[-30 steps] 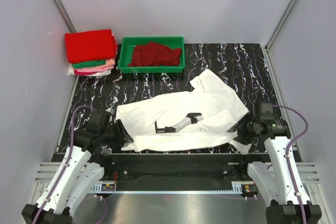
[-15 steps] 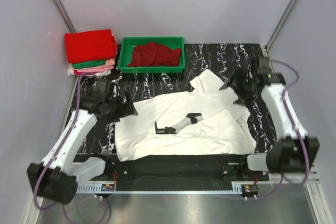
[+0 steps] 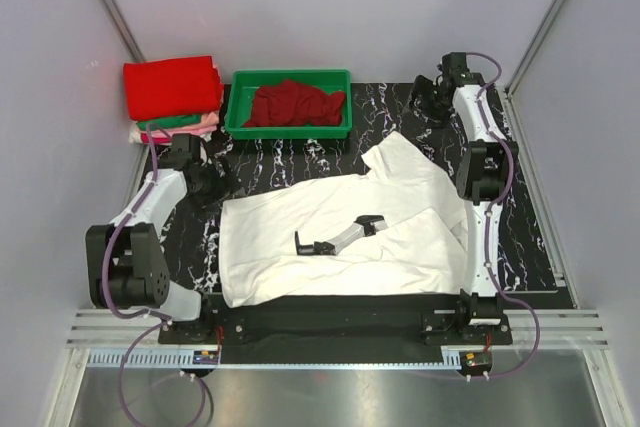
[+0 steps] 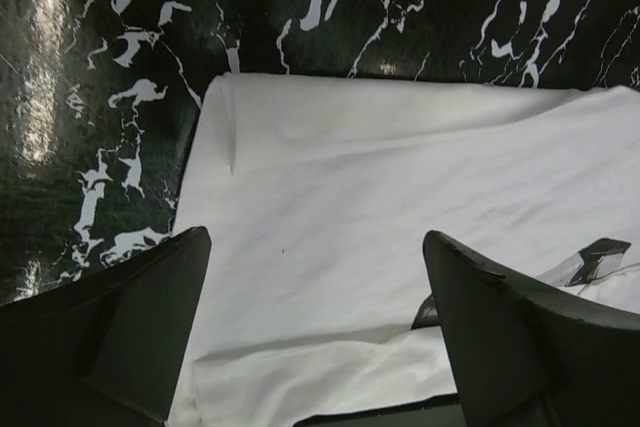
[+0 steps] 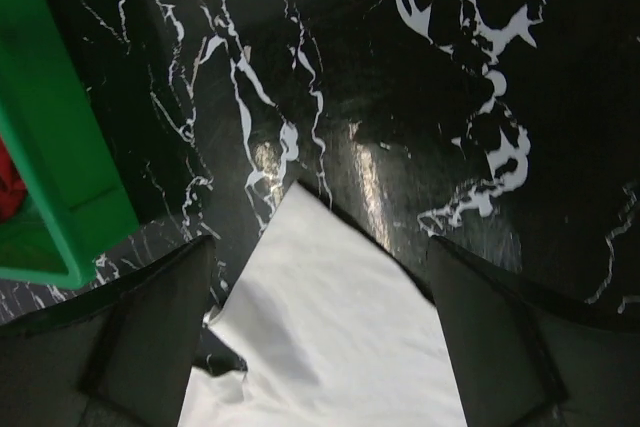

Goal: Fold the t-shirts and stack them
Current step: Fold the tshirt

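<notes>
A second ago both grippers were low at the table's near edge, at the shirt's [image 3: 300, 247] near corners, which lay bunched. Since then the arms have swung away toward the far side. The shirt now lies flat and broad on the table [image 3: 400, 112], near hem straight, with the print [image 3: 340, 235] facing up at its middle.

The left gripper [image 3: 213, 173] [image 4: 310, 247] sits just beside the shirt's far left corner. Its jaws are spread wide with nothing between them, and that corner shows below them in the wrist view. The right gripper [image 3: 428, 97] [image 5: 315, 247] is up by the far edge, right of the tray [image 3: 238, 127]. Its jaws are likewise wide apart and touch nothing, with the tip of a white sleeve lying beneath. The stack [image 3: 172, 97] of folded shirts, red on top, stands in the far left corner, beside the tray.
</notes>
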